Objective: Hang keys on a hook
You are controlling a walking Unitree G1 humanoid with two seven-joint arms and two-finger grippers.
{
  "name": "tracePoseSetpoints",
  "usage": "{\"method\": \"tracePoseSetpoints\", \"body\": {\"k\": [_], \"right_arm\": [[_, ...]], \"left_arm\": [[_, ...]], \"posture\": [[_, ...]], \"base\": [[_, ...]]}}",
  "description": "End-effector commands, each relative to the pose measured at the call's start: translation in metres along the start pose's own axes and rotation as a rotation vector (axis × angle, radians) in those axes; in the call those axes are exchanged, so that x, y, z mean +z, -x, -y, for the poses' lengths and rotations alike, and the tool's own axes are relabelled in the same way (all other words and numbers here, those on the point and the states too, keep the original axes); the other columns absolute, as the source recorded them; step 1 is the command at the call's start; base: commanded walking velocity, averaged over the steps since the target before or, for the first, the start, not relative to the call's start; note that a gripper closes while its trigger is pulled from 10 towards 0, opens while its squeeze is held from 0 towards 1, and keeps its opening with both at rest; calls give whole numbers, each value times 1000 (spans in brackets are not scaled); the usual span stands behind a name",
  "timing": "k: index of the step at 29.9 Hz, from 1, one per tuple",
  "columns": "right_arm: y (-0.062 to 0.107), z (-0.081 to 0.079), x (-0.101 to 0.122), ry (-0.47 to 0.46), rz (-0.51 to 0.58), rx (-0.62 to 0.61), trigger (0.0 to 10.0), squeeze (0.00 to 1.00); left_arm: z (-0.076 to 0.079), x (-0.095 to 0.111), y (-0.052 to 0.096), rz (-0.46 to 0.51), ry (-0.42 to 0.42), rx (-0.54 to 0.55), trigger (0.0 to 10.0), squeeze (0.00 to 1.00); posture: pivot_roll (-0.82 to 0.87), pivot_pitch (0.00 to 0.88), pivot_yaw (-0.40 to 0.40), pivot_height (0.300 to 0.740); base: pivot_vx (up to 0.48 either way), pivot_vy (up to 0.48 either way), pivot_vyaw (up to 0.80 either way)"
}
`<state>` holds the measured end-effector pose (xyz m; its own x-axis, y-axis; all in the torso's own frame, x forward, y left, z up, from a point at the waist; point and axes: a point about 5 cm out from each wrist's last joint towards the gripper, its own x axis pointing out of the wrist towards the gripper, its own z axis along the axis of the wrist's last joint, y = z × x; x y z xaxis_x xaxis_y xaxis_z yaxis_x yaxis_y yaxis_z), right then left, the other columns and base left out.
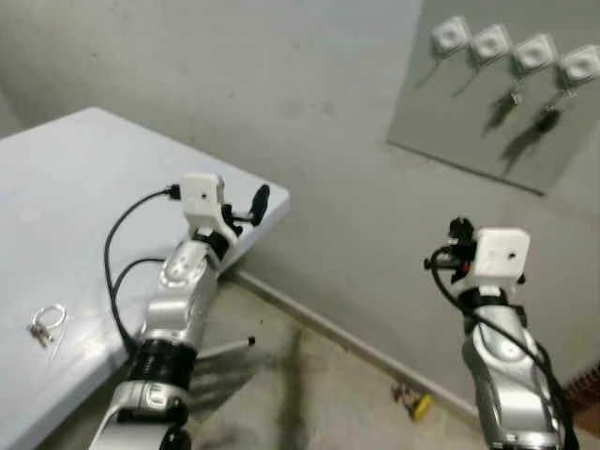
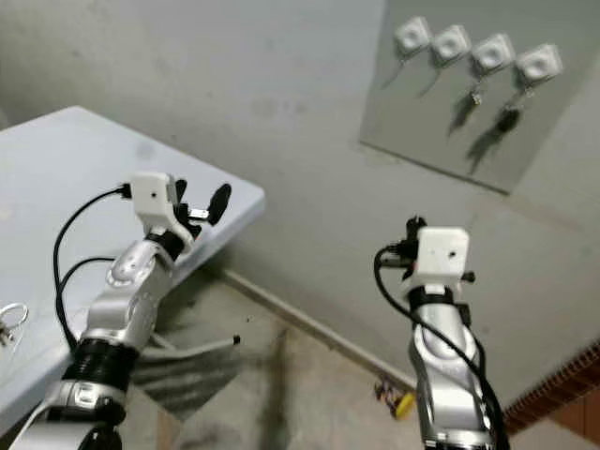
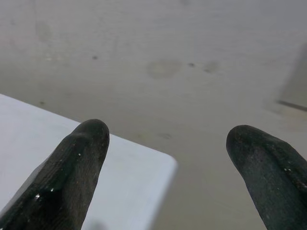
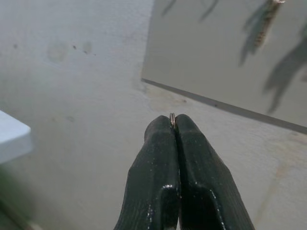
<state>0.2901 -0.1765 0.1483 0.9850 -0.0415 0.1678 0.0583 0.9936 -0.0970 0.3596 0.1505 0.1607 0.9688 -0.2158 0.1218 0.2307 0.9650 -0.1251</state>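
A grey board (image 1: 469, 122) on the wall carries several white hooks (image 1: 490, 42); keys (image 1: 514, 99) hang from the two on the right. My right gripper (image 1: 459, 229) is raised below and left of the board, well short of it. Its fingers are shut, and a thin metal edge of a key ring (image 4: 172, 117) shows between the tips (image 4: 165, 127). My left gripper (image 1: 251, 211) is held up over the table corner, open and holding nothing, with its fingers (image 3: 81, 163) spread wide. Another set of keys (image 1: 45, 324) lies on the white table (image 1: 84, 187) at the left.
The table corner (image 1: 277, 202) juts toward the wall beside my left arm. A table leg bar (image 1: 225, 349) lies low by the floor. A small yellow object (image 1: 419, 404) rests at the wall's base. Brickwork (image 1: 586, 380) shows at the lower right.
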Motion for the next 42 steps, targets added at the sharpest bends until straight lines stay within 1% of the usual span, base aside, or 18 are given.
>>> {"method": "tracePoseSetpoints", "body": {"k": [1, 27, 30, 32, 36, 37, 38, 41, 42], "right_arm": [[0, 9, 4, 11, 13, -24, 10000, 0], [1, 8, 4, 18, 13, -4, 10000, 0], [0, 8, 4, 19, 14, -1, 10000, 0], [0, 8, 5, 20, 14, 2, 10000, 0], [1, 7, 4, 18, 11, 14, 10000, 0], [1, 5, 4, 16, 10, 30, 10000, 0], [1, 5, 5, 20, 11, 36, 10000, 0], [-1, 1, 6, 11, 21, 85, 10000, 0], [-1, 1, 6, 11, 21, 85, 10000, 0]], "left_arm": [[12, 2, -4, 2, 8, -37, 10000, 0], [12, 1, -3, 3, 16, -25, 10000, 0], [12, 2, -3, 8, 11, -16, 10000, 0], [13, 4, -3, 35, 0, -6, 10000, 0], [17, 6, -4, 37, -2, -20, 10000, 0], [21, 10, -5, 54, -48, -46, 10000, 0], [24, 12, -5, 64, -66, -58, 10000, 0], [35, 18, -8, 78, -51, -96, 10000, 0], [35, 18, -8, 78, -51, -96, 10000, 0]], "posture": [[3, 49, -35, 740], [3, 53, -42, 740], [1, 53, -42, 740], [1, 53, -43, 740], [1, 54, -43, 740], [1, 54, -43, 740], [1, 54, -43, 740], [2, 52, -45, 740], [2, 52, -45, 740]], "base": [[398, 0, 0], [378, 0, 0], [189, 0, 0], [0, 0, 0], [0, 0, 0], [0, 0, 0], [0, 0, 0], [0, 0, 0], [0, 0, 0]]}}
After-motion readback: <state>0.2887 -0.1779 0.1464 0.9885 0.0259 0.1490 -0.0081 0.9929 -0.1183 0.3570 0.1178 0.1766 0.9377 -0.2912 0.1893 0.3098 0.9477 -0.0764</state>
